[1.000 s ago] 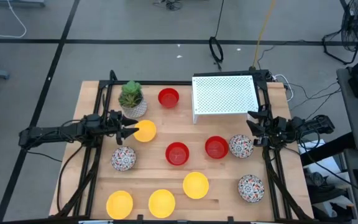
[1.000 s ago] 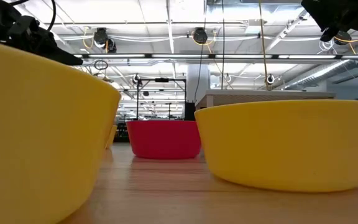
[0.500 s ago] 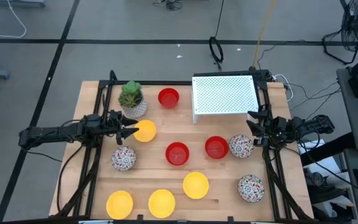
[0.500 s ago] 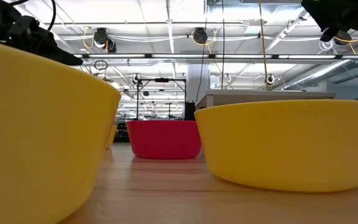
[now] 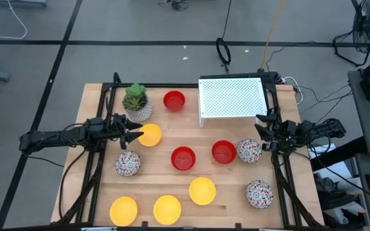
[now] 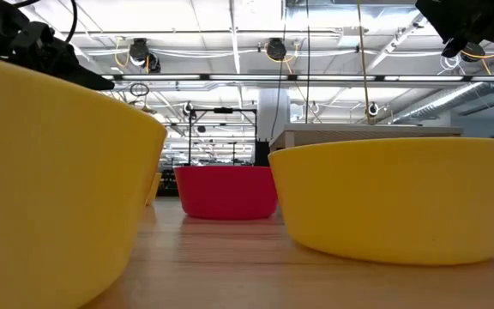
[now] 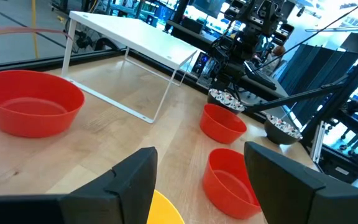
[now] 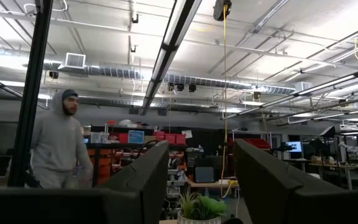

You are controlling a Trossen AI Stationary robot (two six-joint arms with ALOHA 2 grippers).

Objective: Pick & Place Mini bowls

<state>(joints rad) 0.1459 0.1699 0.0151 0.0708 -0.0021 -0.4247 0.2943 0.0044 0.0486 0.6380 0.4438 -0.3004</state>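
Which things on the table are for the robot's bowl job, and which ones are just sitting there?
For the job:
- yellow bowls, four of them
- red bowls, three of them
- speckled white bowls, three of them

Just sitting there:
- plant in its white pot
- white dotted stand
- person in a grey hoodie, far behind the table

A large open workshop or robotics lab: exposed ceiling ducts (image 8: 104, 78), strip lights (image 8: 176, 31) (long rows), far shelving with red bins (image 8: 166, 137), and a hooded person (image 8: 58, 149) walking by.

Bright overhead strip lights, soft shadows, nearest bowl blurred
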